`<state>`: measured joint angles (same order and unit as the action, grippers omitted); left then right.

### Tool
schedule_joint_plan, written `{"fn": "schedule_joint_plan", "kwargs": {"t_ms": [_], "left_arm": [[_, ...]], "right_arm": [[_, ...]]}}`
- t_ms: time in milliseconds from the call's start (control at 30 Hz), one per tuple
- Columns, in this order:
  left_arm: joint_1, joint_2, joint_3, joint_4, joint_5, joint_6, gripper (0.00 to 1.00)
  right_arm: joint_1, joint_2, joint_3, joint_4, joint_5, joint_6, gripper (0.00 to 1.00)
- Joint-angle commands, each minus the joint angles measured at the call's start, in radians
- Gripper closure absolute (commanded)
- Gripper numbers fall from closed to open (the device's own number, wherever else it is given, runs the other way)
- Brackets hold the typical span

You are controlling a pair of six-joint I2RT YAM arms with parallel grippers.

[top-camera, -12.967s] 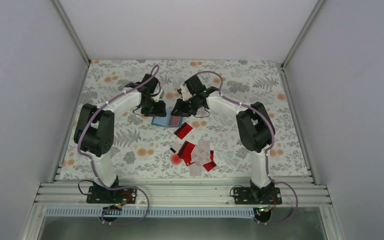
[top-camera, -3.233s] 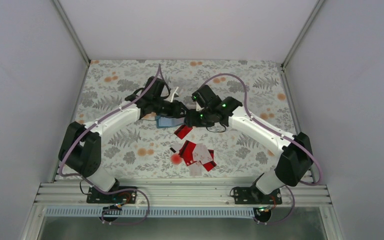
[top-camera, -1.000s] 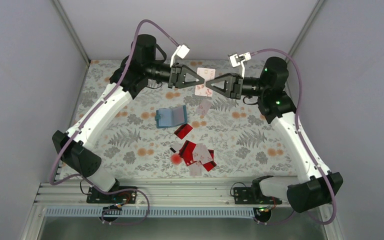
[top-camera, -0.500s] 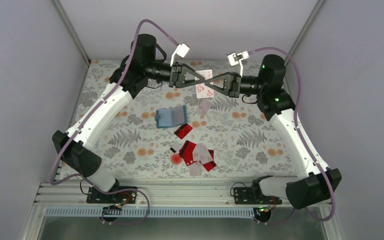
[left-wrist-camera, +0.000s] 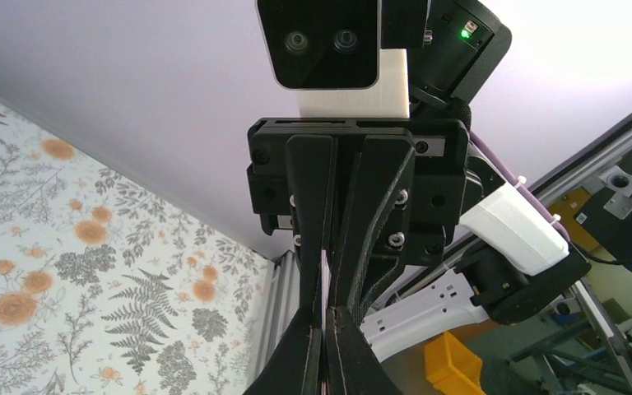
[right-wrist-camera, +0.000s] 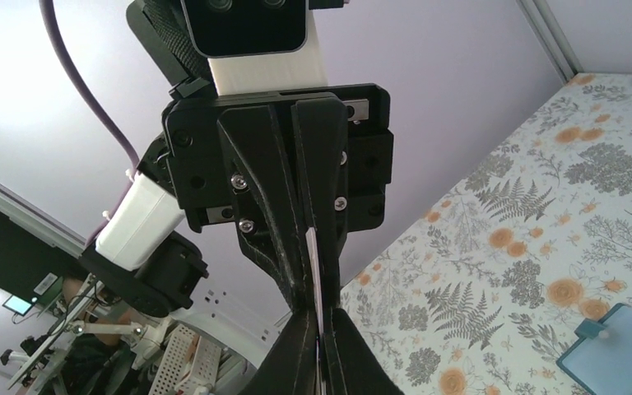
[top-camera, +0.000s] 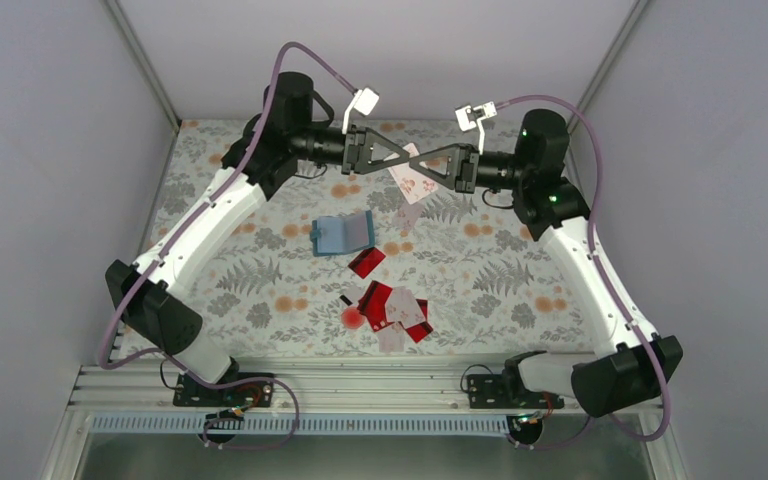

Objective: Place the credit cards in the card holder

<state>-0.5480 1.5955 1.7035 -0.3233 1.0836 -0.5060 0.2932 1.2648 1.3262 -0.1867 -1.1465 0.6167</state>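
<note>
- Seems to be at an early stage: shows no card clearly inside the card holder (top-camera: 338, 237); cannot tell if its right end hides one.
- Lies flat near the middle of the surface (top-camera: 520, 290), this card holder, with the long axis roughly from left to right, turned a little.
- Hangs in the air above the far part of the surface, well apart from the card holder: one pale card (top-camera: 415, 183).
- Clamped on this pale card from opposite sides: left jaws and right jaws, both pressed together, tip against tip, with only the thin card edge between them in each wrist view.
- Slants in the overhead view, with the long axis from far left to near right and the printed face up; probably not yet lined up with the card holder.
- Left to do, by judgement: bringing the pale card down and sliding it in.
- Waiting after that: a red card (top-camera: 366, 262) just beside the card holder on its near side, and a heap of credit cards (top-camera: 397, 308), red and pale, closer to the near edge.
</note>
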Motion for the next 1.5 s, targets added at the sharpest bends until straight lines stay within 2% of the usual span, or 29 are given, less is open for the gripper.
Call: {"fn": "schedule_joint_plan", "kwargs": {"t_ms": [0,67,100,167,200,233,267,400,533,633,700,733,967,1167,1467], "left_arm": [[-0.004,-0.031,-0.032,0.017,-0.041,-0.009,0.98],[-0.001,-0.033,-0.032,0.018,-0.047,-0.011,0.98],[0.002,-0.029,-0.028,0.01,-0.044,-0.01,0.97],[0.01,-0.015,-0.001,-0.024,-0.037,0.005,0.98],[0.013,-0.007,0.02,-0.044,-0.031,0.018,0.98],[0.015,0.003,0.051,-0.063,-0.021,0.032,0.98],[0.016,0.011,0.075,-0.088,-0.009,0.046,0.97],[0.015,0.062,0.171,-0.192,0.037,0.106,0.98],[0.014,0.09,0.217,-0.233,0.042,0.12,0.98],[0.01,0.11,0.235,-0.242,0.048,0.12,0.98],[0.008,0.117,0.239,-0.245,0.05,0.122,0.97],[0.008,0.12,0.24,-0.246,0.05,0.123,0.98],[0.008,0.145,0.249,-0.272,-0.033,0.104,0.97],[0.007,0.196,0.244,-0.257,-0.107,-0.011,0.94],[0.023,0.217,0.184,-0.343,-0.175,-0.047,0.93]], "right_arm": [[0.001,0.011,0.03,0.001,0.015,-0.003,0.96],[0.001,0.026,0.062,-0.048,0.026,-0.036,0.96],[-0.001,0.04,0.084,-0.095,0.027,-0.071,0.86],[-0.002,0.068,0.121,-0.189,-0.006,-0.149,0.4],[-0.002,0.08,0.124,-0.217,-0.05,-0.179,0.26],[-0.002,0.088,0.125,-0.245,-0.091,-0.204,0.22],[-0.002,0.092,0.121,-0.261,-0.126,-0.224,0.23],[-0.002,0.104,0.114,-0.345,-0.229,-0.323,0.38],[0.003,0.098,0.104,-0.336,-0.24,-0.329,0.65],[0.007,0.111,0.107,-0.326,-0.234,-0.322,0.79],[0.01,0.117,0.115,-0.31,-0.221,-0.31,0.94],[0.01,0.118,0.114,-0.289,-0.217,-0.293,0.96],[0.024,0.107,0.097,-0.218,-0.186,-0.246,0.96],[0.029,0.128,0.026,-0.1,-0.131,-0.082,0.96],[0.028,0.24,-0.008,-0.026,-0.154,0.117,0.96]]}}
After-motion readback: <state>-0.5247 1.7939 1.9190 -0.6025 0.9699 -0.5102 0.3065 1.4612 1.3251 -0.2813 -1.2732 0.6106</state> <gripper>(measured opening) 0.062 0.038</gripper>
